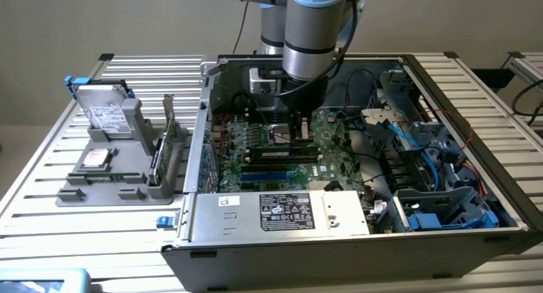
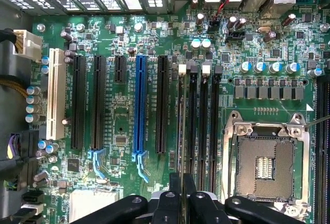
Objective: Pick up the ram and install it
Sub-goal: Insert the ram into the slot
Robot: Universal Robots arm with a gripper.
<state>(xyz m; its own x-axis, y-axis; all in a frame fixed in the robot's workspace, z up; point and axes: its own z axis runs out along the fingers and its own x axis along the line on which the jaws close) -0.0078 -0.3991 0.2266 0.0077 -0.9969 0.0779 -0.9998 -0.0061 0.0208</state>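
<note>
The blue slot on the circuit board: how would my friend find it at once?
On the green motherboard, find the long parallel slots beside the empty square processor socket. The blue slot is the only blue one, with black slots on either side and a white slot further off.

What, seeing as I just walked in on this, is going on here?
A robot arm reaches down into an open PC case, over the motherboard. Its fingers are shut on the ram, held edge-on and lined up along one of the memory slots beside the empty CPU socket. Whether the ram is already pressed into the slot or just above it cannot be told.
</note>
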